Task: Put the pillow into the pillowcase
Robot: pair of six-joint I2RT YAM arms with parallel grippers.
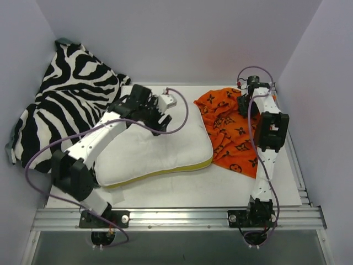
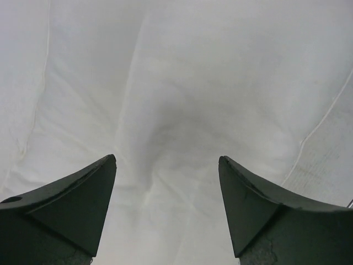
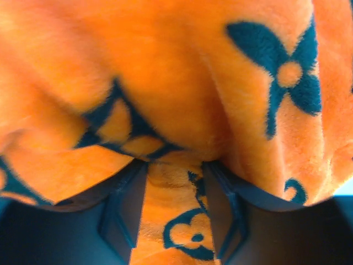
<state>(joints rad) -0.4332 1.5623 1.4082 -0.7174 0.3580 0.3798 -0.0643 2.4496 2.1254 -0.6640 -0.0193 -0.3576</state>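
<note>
two arms work over a white table (image 1: pixel 220 190). the pillow (image 1: pixel 165 152) lies flat in the middle of it, its yellow piping (image 1: pixel 185 167) showing along the near edge. the left arm reaches across the pillow's far part. the left gripper (image 2: pixel 167 160) hangs just above the white cloth with its fingers (image 2: pixel 83 204) spread wide and nothing between them; a soft dimple sits in the fabric below the gap.

the pillowcase (image 1: pixel 234 132), orange with dark motifs, lies crumpled on the right side of the table, its left edge touching the pillow's right end. the right gripper (image 3: pixel 175 165) is at the far end of that cloth, its jaws partly apart with a fold of orange fabric filling the space between them and more draped over the fingers (image 3: pixel 124 204). whether that fold is pinched or lying loose, i cannot tell.

a zebra-striped cloth (image 1: pixel 66 105) is heaped against the left wall, beside the pillow's far left corner.
</note>
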